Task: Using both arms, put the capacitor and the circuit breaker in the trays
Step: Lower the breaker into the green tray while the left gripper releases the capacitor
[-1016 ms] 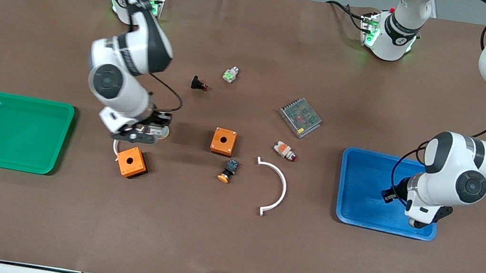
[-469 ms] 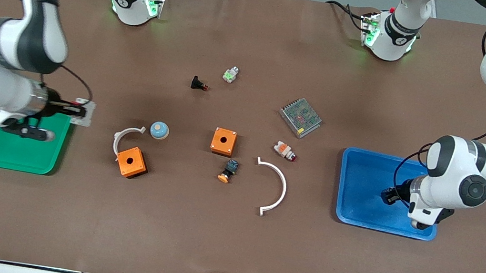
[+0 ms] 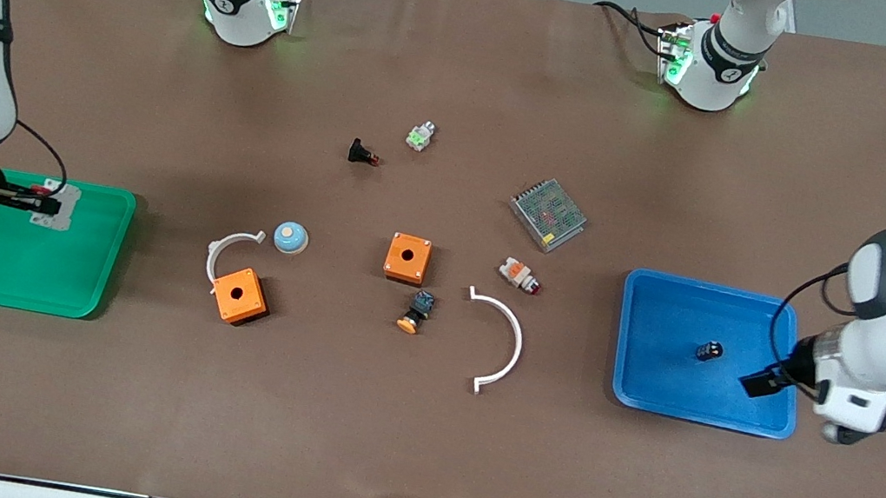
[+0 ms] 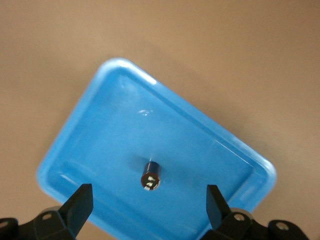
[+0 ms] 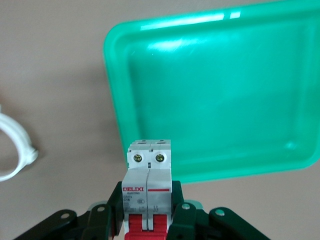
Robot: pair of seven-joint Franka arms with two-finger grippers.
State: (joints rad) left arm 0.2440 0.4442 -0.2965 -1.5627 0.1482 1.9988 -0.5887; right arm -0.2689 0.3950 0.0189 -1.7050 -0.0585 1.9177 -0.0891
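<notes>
while the capacitor (image 3: 710, 350) lies in the blue tray (image 3: 651, 386) — left gripper (image 4: 145, 210) spread above, right gripper (image 5: 148, 222) (over green tray (image 3: 85, 292)) pinching circuit breaker (image 5: 148, 187)

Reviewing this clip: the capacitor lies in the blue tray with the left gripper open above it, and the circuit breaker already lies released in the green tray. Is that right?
Not quite. The capacitor does lie in the blue tray under the open left gripper, but the circuit breaker is not released: the right wrist view shows the right gripper shut on it, over the green tray.
</notes>
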